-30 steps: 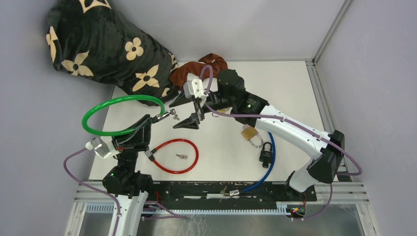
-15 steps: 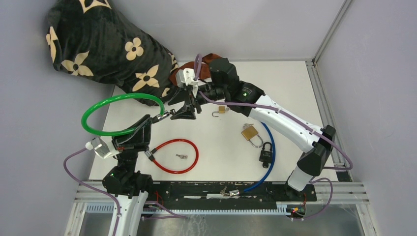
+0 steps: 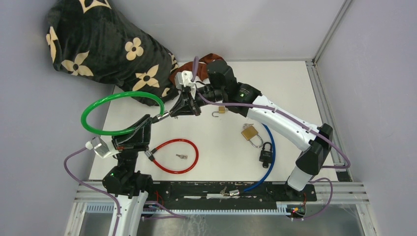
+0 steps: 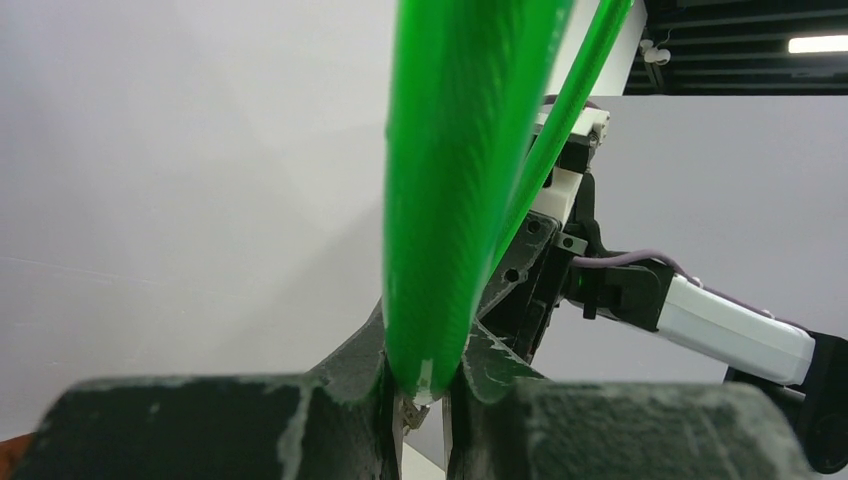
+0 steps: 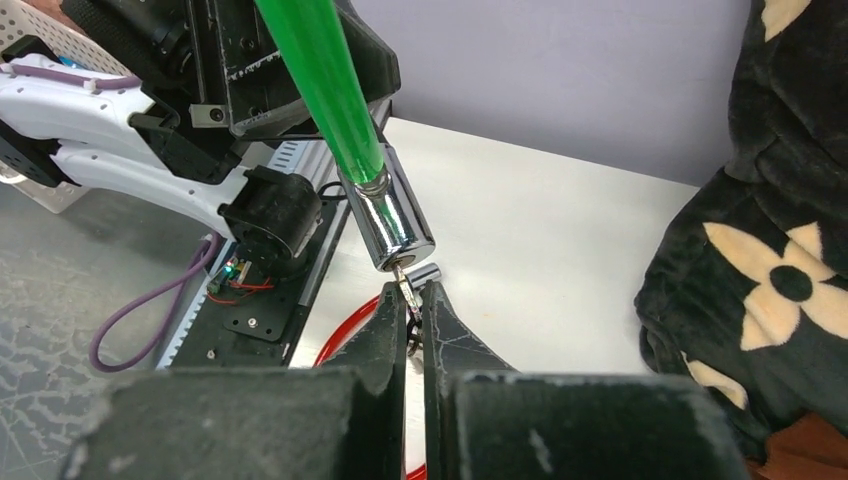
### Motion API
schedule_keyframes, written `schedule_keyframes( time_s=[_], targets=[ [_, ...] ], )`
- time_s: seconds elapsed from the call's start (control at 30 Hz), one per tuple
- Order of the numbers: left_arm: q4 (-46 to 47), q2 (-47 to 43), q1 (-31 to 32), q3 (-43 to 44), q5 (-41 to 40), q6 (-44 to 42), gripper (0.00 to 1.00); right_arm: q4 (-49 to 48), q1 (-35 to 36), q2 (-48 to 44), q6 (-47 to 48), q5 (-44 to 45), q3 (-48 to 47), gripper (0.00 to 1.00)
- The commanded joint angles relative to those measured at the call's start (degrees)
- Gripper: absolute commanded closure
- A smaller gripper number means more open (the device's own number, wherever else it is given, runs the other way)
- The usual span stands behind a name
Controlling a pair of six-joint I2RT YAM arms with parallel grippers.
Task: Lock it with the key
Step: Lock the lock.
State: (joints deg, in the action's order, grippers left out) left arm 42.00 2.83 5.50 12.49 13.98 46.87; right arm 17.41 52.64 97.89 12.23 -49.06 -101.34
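L jaws clamped on green cable lock (image 3: 123, 94); R jaws pinch key (image 5: 408, 290) at its cylinder (image 5: 393, 222).

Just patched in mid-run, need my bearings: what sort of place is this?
Likely a lab robot cell: white table enclosed by plain grey walls with aluminium framing, strewn with props like a red cable lock and brass padlock.
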Motion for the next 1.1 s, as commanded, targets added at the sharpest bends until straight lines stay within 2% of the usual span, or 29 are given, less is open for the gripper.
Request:
schedule_keyframes(
  time_s=[0.0, 0.1, 0.2, 0.27, 0.33, 0.63, 0.77, 0.93, 1.07],
  targets=[
    [-0.8, -0.1, -0.3, 2.7, -2.1, 4.8, 0.98, -8.2, 0.5, -3.5, -1.0, 0.5, 4.2, 1.00],
    [-3.7, 0.6, -0.3, 2.6, -2.5, 8.1, 0.98, -17.8, 2.6, -8.6, 3.2, 3.8, 12.4, 1.00],
    [-6.7, 1.3, -0.3, 2.7, -2.1, 9.5, 0.98, -26.9, 5.9, -13.9, 11.3, 12.7, 22.5, 1.00],
    [-8.6, 1.5, -0.2, 2.6, -1.1, 9.6, 0.98, -33.4, 6.7, -16.1, 13.0, 16.8, 26.9, 1.00],
    [-10.2, 1.9, -0.2, 2.5, 0.1, 9.5, 0.98, -35.8, 6.7, -16.9, 14.3, 19.0, 28.7, 1.00],
    [-12.2, 3.1, -0.1, 2.5, 1.6, 10.3, 0.98, -36.8, 6.8, -16.6, 16.5, 21.4, 30.5, 1.00],
    [-10.8, 2.3, -0.1, 2.7, -0.2, 8.9, 0.98, -35.9, 5.8, -18.3, 21.5, 22.8, 34.7, 1.00],
    [-5.8, 0.9, -0.1, 3.0, -4.8, 0.6, 0.98, -37.4, 0.2, -21.6, 20.1, 17.8, 42.9, 1.00],
    [-2.3, 0.6, -0.2, 3.0, -4.3, -4.5, 0.98, -36.4, -3.0, -23.6, 18.7, 14.4, 47.1, 1.00]
  ],
)
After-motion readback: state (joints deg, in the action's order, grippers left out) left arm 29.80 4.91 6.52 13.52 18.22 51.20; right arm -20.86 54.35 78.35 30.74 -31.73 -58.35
